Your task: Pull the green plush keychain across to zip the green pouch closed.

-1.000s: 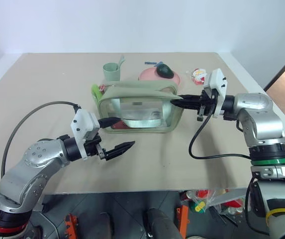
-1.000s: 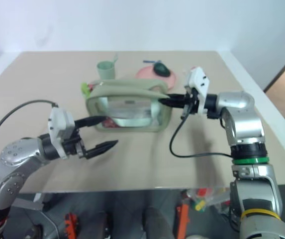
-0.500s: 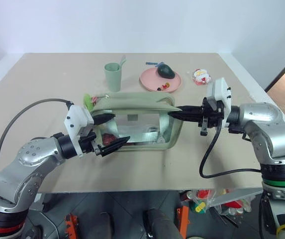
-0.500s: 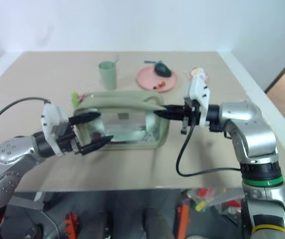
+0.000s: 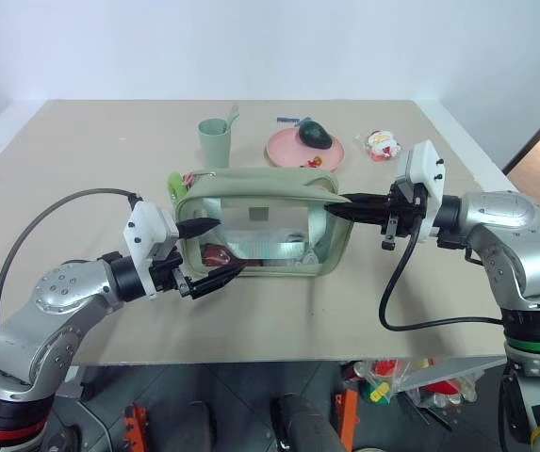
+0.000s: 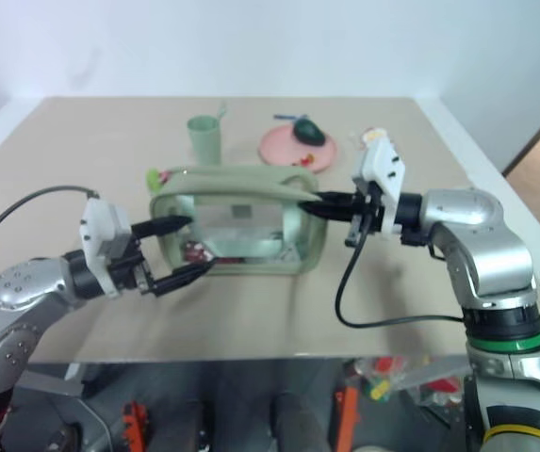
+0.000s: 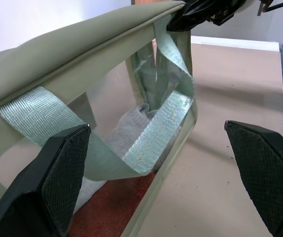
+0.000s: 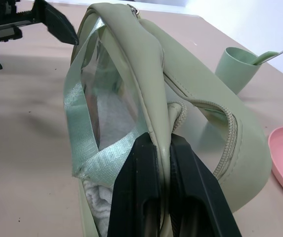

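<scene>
The green pouch [image 5: 260, 226] stands mid-table, a clear window facing me and cloth inside. My right gripper [image 5: 334, 209] is shut on the fabric of its right end; the right wrist view shows both fingers [image 8: 146, 163] pinching that edge beside the top zipper [image 8: 230, 133]. At the pouch's far left end, behind its top, lies the green plush keychain [image 5: 173, 183] with its pink charm. My left gripper [image 5: 211, 250] is open, and its fingers [image 7: 62, 168] straddle the pouch's [image 7: 106, 74] near left corner, a short way from the keychain.
Behind the pouch stand a pale green cup [image 5: 215, 141] with a spoon and a pink plate [image 5: 298, 151] bearing a dark object. A small red-and-white packet [image 5: 380, 143] lies at the far right. Cables loop from both wrists over the tabletop.
My right gripper has drawn the pouch nearer to me, tilting it on the way. The pouch's left end now sits between the left gripper's open fingers. The left arm moved a little to the left.
</scene>
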Action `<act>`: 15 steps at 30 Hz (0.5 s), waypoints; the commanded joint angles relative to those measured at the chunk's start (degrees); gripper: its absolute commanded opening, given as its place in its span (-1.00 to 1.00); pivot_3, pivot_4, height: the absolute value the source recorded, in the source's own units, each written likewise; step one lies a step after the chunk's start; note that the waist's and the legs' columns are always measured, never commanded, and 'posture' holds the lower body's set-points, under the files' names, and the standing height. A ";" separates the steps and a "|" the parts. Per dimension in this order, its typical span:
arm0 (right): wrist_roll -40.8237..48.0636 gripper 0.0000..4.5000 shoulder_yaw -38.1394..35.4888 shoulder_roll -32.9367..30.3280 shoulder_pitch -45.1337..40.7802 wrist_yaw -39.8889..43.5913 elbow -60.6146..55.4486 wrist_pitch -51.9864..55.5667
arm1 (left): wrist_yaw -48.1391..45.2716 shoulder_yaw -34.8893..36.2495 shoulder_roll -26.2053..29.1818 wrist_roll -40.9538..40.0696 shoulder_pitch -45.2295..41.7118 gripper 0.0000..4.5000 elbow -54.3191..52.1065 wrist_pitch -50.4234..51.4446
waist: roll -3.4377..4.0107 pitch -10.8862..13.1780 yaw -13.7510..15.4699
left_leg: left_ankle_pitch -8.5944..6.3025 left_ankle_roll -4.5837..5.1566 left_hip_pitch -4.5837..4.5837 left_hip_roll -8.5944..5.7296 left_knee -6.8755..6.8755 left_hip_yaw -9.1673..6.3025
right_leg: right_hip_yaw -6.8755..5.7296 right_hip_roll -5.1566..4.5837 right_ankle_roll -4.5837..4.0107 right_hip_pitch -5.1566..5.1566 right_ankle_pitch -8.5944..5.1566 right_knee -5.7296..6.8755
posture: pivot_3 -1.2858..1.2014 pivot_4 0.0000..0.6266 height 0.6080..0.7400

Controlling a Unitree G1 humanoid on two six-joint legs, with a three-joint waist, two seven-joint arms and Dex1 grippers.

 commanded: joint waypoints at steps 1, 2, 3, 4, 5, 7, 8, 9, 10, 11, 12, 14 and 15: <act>0.94 -0.99 -1.41 0.45 1.63 -0.50 -1.95 -1.49 | 1.61 2.30 -1.12 -2.41 -0.25 1.00 -0.72 0.40 | 0.00 0.00 0.00 | 0.00 0.00 0.00 0.00 0.00 0.00 | 0.00 0.00 0.00 0.01 0.00 0.00 | 0.03 -0.52 1.00; 0.44 -0.99 -1.03 0.38 2.71 -0.24 -2.02 -2.21 | 3.10 3.89 -1.70 -5.23 -0.12 1.00 -1.08 2.25 | 0.00 0.00 0.00 | 0.00 0.00 0.00 0.00 0.00 0.01 | 0.01 0.00 0.01 0.00 0.01 0.00 | 0.03 -0.52 1.00; -0.10 -0.99 -0.72 0.45 3.73 -0.30 -2.07 -2.90 | 5.42 6.21 -2.33 -9.62 0.38 1.00 -1.70 4.57 | -0.01 -0.01 -0.03 | 0.00 0.00 0.01 0.00 0.01 0.01 | 0.02 0.00 0.08 0.00 0.05 0.00 | 0.03 -0.52 1.00; -0.74 -0.99 -0.39 0.40 4.61 -0.25 -2.09 -3.84 | 8.17 8.67 -2.95 -14.82 1.04 1.00 -2.26 6.99 | -0.01 -0.01 -0.12 | 0.00 0.00 0.02 0.01 0.01 0.01 | 0.02 0.00 0.11 0.01 0.07 0.00 | 0.03 -0.52 1.00; -1.06 -0.99 -0.18 0.38 5.21 -0.12 -2.12 -4.57 | 10.79 10.95 -3.28 -19.99 1.75 1.00 -2.65 9.01 | -0.01 -0.01 -0.28 | 0.00 0.00 0.03 0.04 0.02 0.02 | 0.01 0.00 0.13 0.01 0.08 0.01 | 0.03 -0.52 1.00; -0.91 -0.99 -0.03 0.64 5.75 -0.22 -2.23 -4.90 | 14.40 15.48 -1.86 -28.55 4.51 1.00 -3.21 12.17 | -0.01 -0.01 -0.52 | 0.00 0.00 0.09 0.09 0.02 0.02 | 0.00 0.02 0.15 0.03 0.10 0.02 | 0.03 -0.52 1.00; -0.83 -0.99 0.06 0.84 5.82 -0.26 -2.24 -5.06 | 15.20 17.37 -0.64 -31.79 5.98 1.00 -3.23 13.33 | -0.01 -0.01 -0.56 | 0.00 0.00 0.11 0.11 0.01 0.02 | 0.01 0.04 0.13 0.03 0.11 0.04 | 0.03 -0.52 1.00; -0.74 -0.99 0.21 1.04 5.77 -0.30 -2.14 -5.10 | 15.64 19.34 0.52 -33.61 7.22 1.00 -2.93 13.88 | -0.01 -0.01 -0.60 | 0.00 0.00 0.15 0.11 0.00 0.01 | 0.00 0.07 0.12 0.06 0.11 0.04 | 0.03 -0.52 1.00; -0.76 -0.99 0.37 1.18 5.74 -0.31 -2.01 -5.24 | 16.29 21.02 1.41 -35.44 8.09 1.00 -2.39 14.18 | -0.02 -0.01 -0.61 | 0.00 0.00 0.18 0.13 0.00 0.00 | -0.01 0.09 0.06 0.07 0.07 0.04 | 0.03 -0.52 1.00; -0.86 -0.99 0.56 1.28 5.72 -0.26 -1.86 -5.45 | 17.12 22.44 2.25 -37.78 8.79 1.00 -1.66 14.52 | -0.02 -0.01 -0.57 | 0.00 0.00 0.20 0.13 0.00 -0.02 | -0.02 0.10 -0.14 0.09 -0.03 0.05 | 0.03 -0.52 1.00; -1.03 -0.99 0.80 1.35 5.70 -0.10 -1.59 -5.71 | 16.94 23.84 3.26 -38.81 9.57 1.00 -1.18 14.68 | -0.02 -0.01 -0.54 | 0.00 0.00 0.22 0.12 0.00 -0.02 | -0.03 0.09 -0.16 0.10 -0.04 0.05 | 0.03 -0.52 1.00; -1.44 -0.99 1.18 1.57 5.57 0.14 -1.08 -6.26 | 16.12 25.77 4.87 -36.68 10.68 1.00 -0.11 13.57 | -0.06 -0.02 -0.57 | 0.00 0.00 0.30 0.11 0.01 0.00 | -0.01 0.09 -0.20 0.16 -0.06 0.04 | 0.03 -0.52 1.00; -1.56 -0.99 1.30 1.65 5.49 0.22 -0.93 -6.46 | 15.86 26.58 5.50 -35.63 10.99 1.00 0.78 12.99 | -0.06 -0.02 -0.62 | 0.00 0.00 0.41 0.09 0.01 0.05 | 0.04 0.08 -0.21 0.23 -0.07 0.03 | 0.03 -0.52 1.00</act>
